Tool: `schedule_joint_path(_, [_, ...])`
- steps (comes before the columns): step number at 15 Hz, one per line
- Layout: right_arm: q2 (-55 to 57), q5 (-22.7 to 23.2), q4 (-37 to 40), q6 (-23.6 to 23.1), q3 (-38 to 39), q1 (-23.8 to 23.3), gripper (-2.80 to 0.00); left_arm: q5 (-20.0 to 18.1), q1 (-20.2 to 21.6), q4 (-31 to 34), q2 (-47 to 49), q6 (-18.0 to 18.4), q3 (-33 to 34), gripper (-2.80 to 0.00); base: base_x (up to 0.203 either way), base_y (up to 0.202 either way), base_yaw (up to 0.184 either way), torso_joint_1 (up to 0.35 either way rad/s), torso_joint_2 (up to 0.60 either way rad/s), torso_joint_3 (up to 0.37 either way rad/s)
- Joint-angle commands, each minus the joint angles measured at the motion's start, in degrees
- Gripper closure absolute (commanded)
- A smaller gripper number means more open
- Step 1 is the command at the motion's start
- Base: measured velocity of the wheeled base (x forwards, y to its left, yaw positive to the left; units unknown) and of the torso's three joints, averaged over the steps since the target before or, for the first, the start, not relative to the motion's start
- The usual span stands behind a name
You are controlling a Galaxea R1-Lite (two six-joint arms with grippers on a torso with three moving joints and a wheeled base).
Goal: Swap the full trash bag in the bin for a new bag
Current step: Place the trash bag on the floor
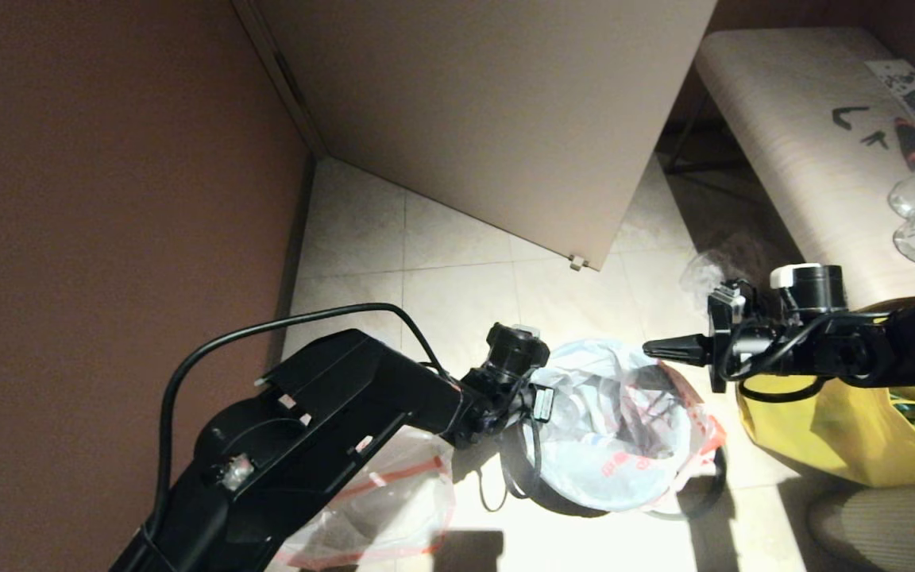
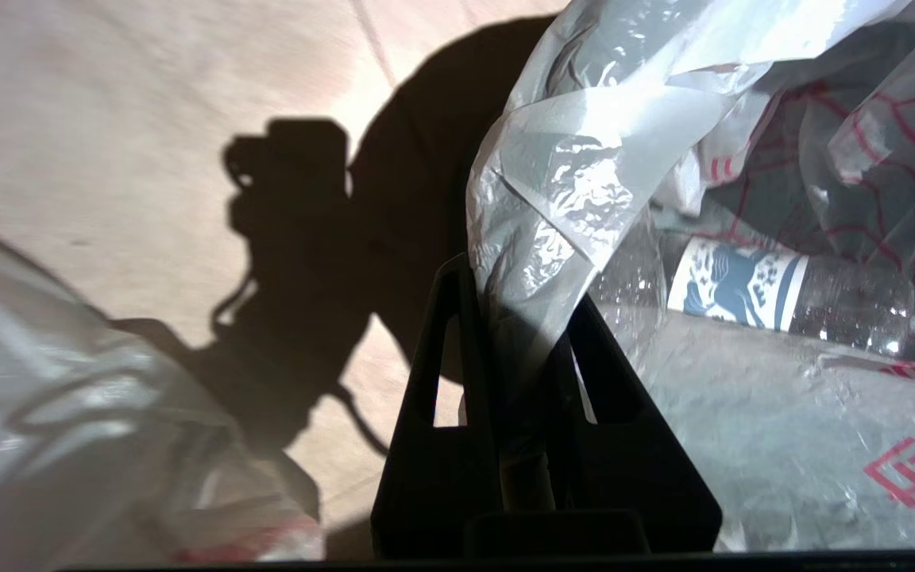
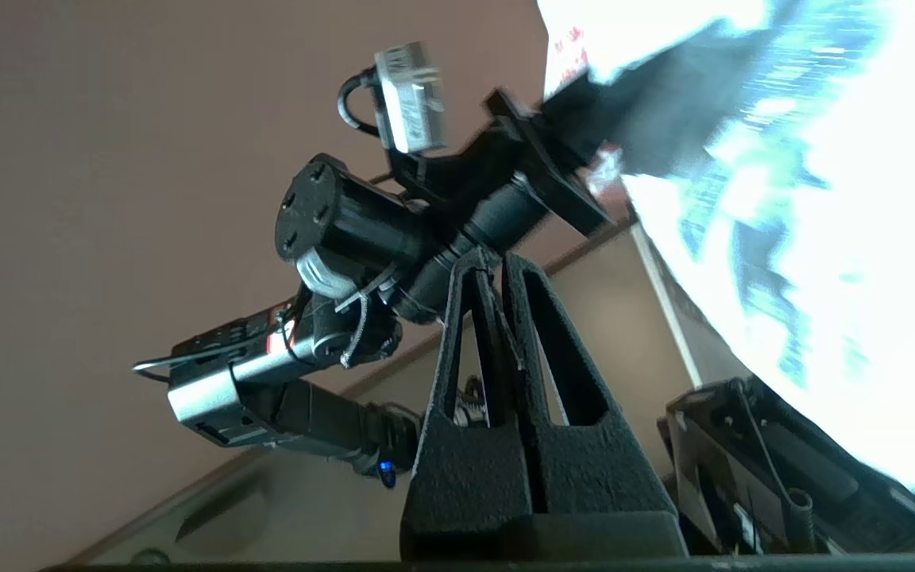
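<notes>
The full trash bag (image 1: 616,429) sat in the bin (image 1: 577,502) on the tiled floor (image 1: 457,294), its film bulging over the rim, a labelled clear bottle (image 2: 751,290) showing through it. The left gripper (image 2: 517,318) was at the bag's edge on the side away from the yellow tote (image 1: 839,429); its jaws were pinched on a gathered fold of the bag's film, which ran up between the two fingers. The right gripper (image 1: 652,348) hung just above the bag's far rim, on the tote side, its jaws pressed together on nothing. The new bag (image 1: 378,500) lay slack on the floor beside the bin, under the left arm.
</notes>
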Motion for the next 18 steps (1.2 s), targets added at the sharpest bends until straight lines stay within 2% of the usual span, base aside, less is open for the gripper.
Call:
schedule_joint_path(1, [-1.8, 0.4, 0.0, 0.3, 0.1, 0.2, 0.00, 1.3, 0.6, -1.5, -2.9, 0.0, 1.7, 0.00, 0.000, 0.000, 0.000, 0.000, 0.00, 0.000])
schedule_joint_path(6, [-1.5, -2.2, 0.9, 0.0, 0.1, -0.1, 0.00, 5.1, 3.7, -2.6, -4.7, -0.2, 4.8, 0.00, 0.000, 0.000, 0.000, 0.000, 0.00, 0.000])
schedule_joint_path(7, [-0.5, -2.9, 0.8, -0.1, -0.1, 0.0, -2.80, 5.1, 4.1, -3.2, -4.4, -0.2, 4.8, 0.00, 0.000, 0.000, 0.000, 0.000, 0.00, 0.000])
schedule_joint_path(9, [1.7, -5.4, 0.3, -1.2, -0.3, 0.4, -2.80, 4.9, 4.9, -4.2, -3.6, -0.3, 4.8, 0.00, 0.000, 0.000, 0.000, 0.000, 0.00, 0.000])
schedule_joint_path(12, [3.7, -6.6, 0.7, -4.8, -0.1, -1.1, -2.80, 4.9, 5.6, -4.3, -2.2, -0.3, 4.5, 0.00, 0.000, 0.000, 0.000, 0.000, 0.00, 0.000])
schedule_joint_path(18, [1.5, -6.2, 0.6, -6.3, 3.2, -5.0, -2.80, 4.9, 7.1, -4.3, -1.4, -0.3, 4.7, 0.00, 0.000, 0.000, 0.000, 0.000, 0.00, 0.000])
